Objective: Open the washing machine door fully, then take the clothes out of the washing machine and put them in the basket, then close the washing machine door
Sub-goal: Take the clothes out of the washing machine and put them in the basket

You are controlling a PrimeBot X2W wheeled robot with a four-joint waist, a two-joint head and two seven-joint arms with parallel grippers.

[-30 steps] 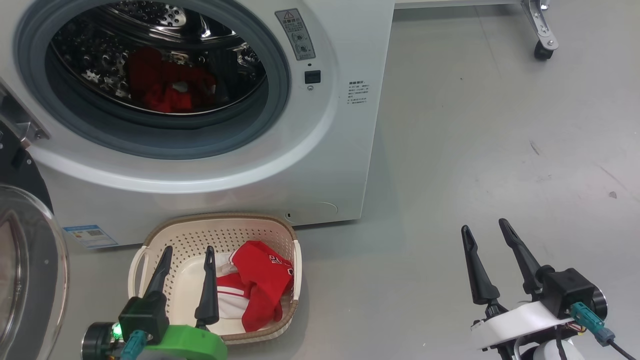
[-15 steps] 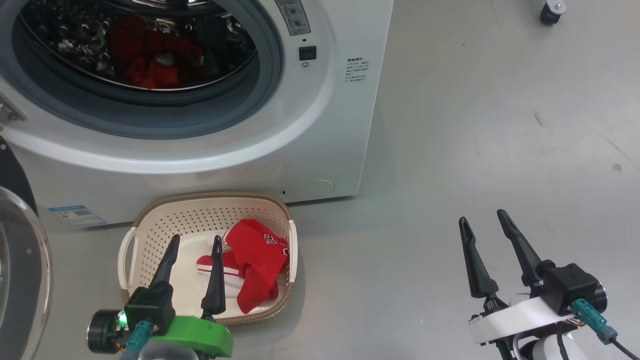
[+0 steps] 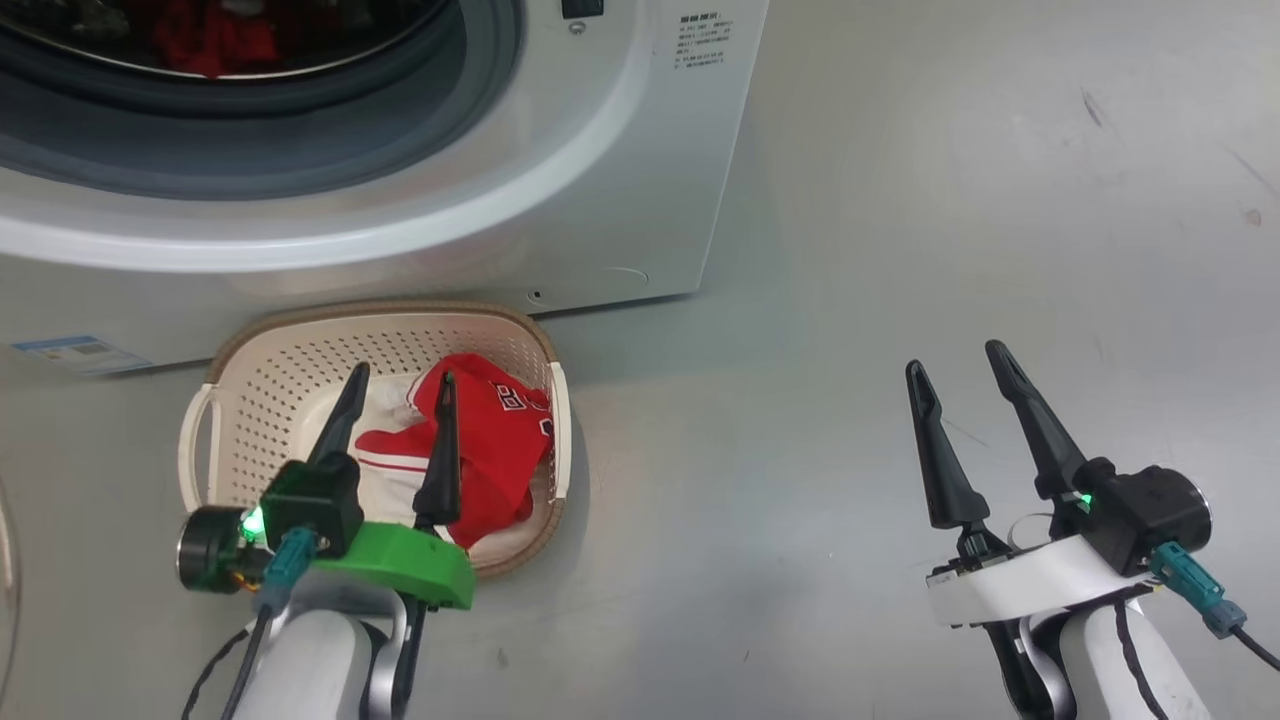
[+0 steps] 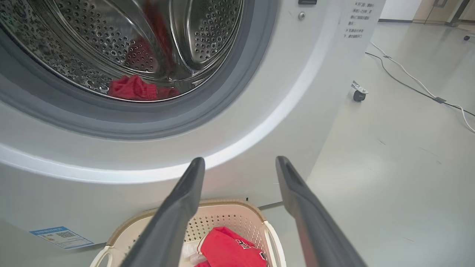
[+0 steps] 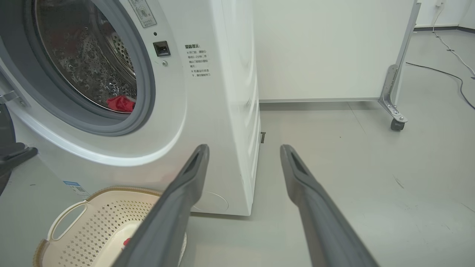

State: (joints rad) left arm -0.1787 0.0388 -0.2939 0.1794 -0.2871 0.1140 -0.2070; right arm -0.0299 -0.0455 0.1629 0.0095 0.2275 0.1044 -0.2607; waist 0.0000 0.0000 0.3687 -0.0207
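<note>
The white washing machine (image 3: 640,150) stands with its grey-ringed opening uncovered. Red clothes (image 4: 133,88) lie low in the steel drum, and I see the clothes (image 5: 120,104) from the right too. The washing machine door (image 5: 4,122) is swung out to the left; a strip of its black rim shows. In front of the machine sits the cream basket (image 3: 250,370), with a red garment (image 3: 490,420) with white trim inside. My left gripper (image 3: 403,373) hovers open above the basket, holding nothing. My right gripper (image 3: 955,358) is open over bare floor, well to the right.
A blue label sticker (image 3: 70,352) is on the machine's lower front. Behind the machine stands a white panel (image 5: 326,48) on a caster wheel (image 5: 395,124). Cables (image 4: 408,78) run across the grey floor at the far right.
The head camera has tilted downward, so the machine and basket sit higher in the picture. Both grippers stay open and have moved a little lower.
</note>
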